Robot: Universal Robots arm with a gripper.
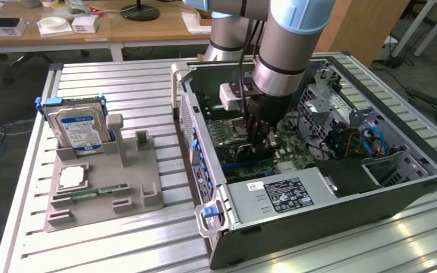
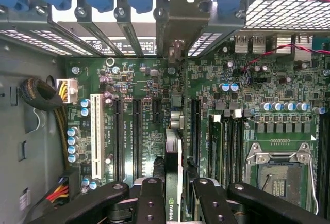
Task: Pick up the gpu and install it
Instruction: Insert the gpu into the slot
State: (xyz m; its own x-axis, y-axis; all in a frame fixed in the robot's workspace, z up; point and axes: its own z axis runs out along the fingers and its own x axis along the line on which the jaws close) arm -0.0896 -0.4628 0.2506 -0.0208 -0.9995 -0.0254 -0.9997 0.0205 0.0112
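- Nearest the wrist camera, the black two-fingered claw (image 2: pixel 172 198) is clamping the gpu (image 2: pixel 174 167), a thin dark circuit card seen edge-on with a green logo strip between the fingers.
- The card is standing upright over the green motherboard (image 2: pixel 154 79), its lower edge lining up with a long dark expansion slot (image 2: pixel 175 115) just beside the other black slots and the white one (image 2: pixel 96 131).
- Judging from this, the picking up is done and the insertion step is being worked: seating would call for the card edge staying square to the slot and its bracket end meeting the open rear bay (image 2: pixel 178 22).
- Whether the edge is touching the slot is hidden by the card itself.
- In the exterior view, the grey arm (image 1: pixel 279 51) is reaching down into the open black computer case (image 1: pixel 317 170) on the slatted metal table (image 1: pixel 112 239); the claw tips are lost among dark parts.
- Farther off, a grey moulded holder (image 1: pixel 104 193) is carrying a blue-labelled hard drive (image 1: pixel 78 128).
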